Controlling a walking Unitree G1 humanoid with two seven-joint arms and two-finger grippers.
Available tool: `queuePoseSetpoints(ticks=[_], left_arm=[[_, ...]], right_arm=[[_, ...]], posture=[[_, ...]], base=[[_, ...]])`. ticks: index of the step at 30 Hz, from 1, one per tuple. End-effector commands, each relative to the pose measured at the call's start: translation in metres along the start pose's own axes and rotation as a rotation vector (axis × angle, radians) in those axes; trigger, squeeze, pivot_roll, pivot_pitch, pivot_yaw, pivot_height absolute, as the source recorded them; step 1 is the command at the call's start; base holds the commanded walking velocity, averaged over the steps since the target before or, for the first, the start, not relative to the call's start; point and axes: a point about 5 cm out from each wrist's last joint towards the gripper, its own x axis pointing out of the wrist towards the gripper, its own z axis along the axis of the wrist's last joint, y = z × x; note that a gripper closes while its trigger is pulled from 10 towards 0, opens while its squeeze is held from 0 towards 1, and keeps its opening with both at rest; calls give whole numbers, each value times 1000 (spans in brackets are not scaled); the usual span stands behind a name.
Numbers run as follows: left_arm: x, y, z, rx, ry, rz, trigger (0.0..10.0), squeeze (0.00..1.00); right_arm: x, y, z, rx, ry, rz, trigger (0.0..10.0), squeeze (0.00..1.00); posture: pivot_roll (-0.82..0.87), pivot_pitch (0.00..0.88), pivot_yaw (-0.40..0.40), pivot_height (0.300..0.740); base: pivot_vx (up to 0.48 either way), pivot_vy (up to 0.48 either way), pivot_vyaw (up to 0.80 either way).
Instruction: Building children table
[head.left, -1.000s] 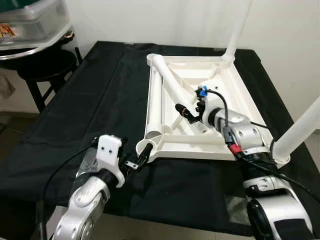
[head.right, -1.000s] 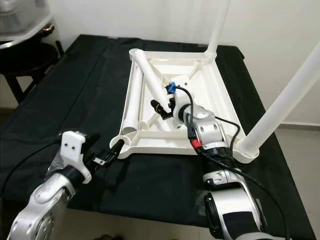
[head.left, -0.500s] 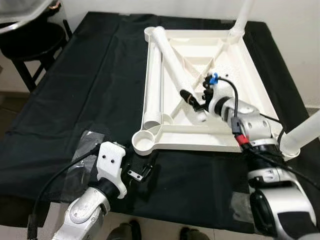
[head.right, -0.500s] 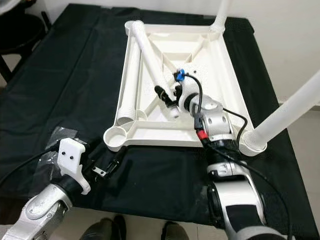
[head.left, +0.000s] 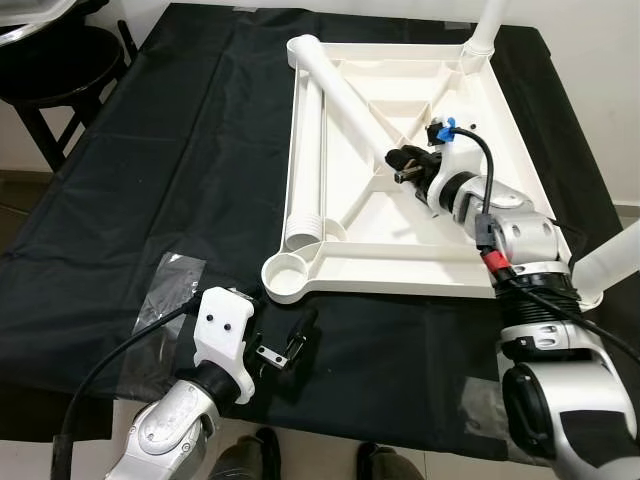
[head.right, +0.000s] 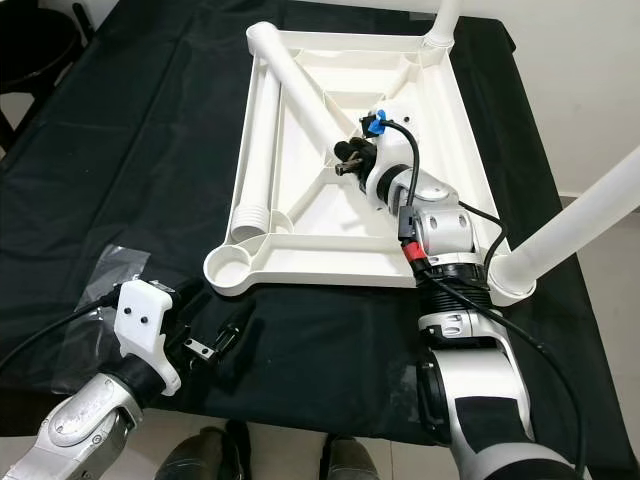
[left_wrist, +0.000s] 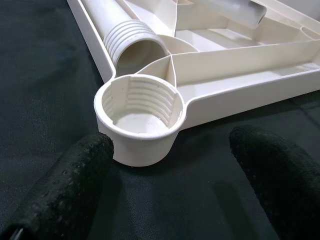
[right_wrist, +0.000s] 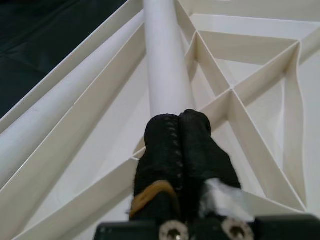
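The upturned white tabletop (head.left: 400, 180) lies on the black cloth. The right gripper (head.left: 402, 163), fingers pressed together, has slid up the loose diagonal leg (head.left: 345, 95); the left gripper (head.left: 288, 352), fingers apart, has backed off the empty socket (left_wrist: 138, 112).

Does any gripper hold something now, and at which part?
Nothing is held. The left gripper is open before the empty leg socket; the right gripper is shut, empty, beside a loose leg.

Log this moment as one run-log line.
left gripper: open, facing empty corner socket | right gripper: shut, at loose leg on tabletop | two legs fitted
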Motion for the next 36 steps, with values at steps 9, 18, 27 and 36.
queuePoseSetpoints(ticks=[9, 18, 27, 36], left_arm=[[2, 0, -4, 6, 29, 4, 10000, 0], [5, 1, -4, 0, 25, 2, 10000, 0], [6, 0, -4, 3, 23, 2, 10000, 0], [5, 1, -4, 8, 27, -2, 10000, 0]], right_arm=[[-10, -6, -15, 55, 66, -72, 0, 0], [-32, 4, -43, 64, 196, -137, 0, 0], [-38, 24, -47, 73, 239, -107, 1490, 0], [-37, 21, -25, 47, 116, -189, 10000, 0]], posture=[[-27, 281, -37, 740], [-47, 278, -41, 740], [-42, 276, -42, 740], [-40, 275, -40, 740]], base=[[0, 0, 0], [0, 0, 0], [0, 0, 0], [0, 0, 0]])
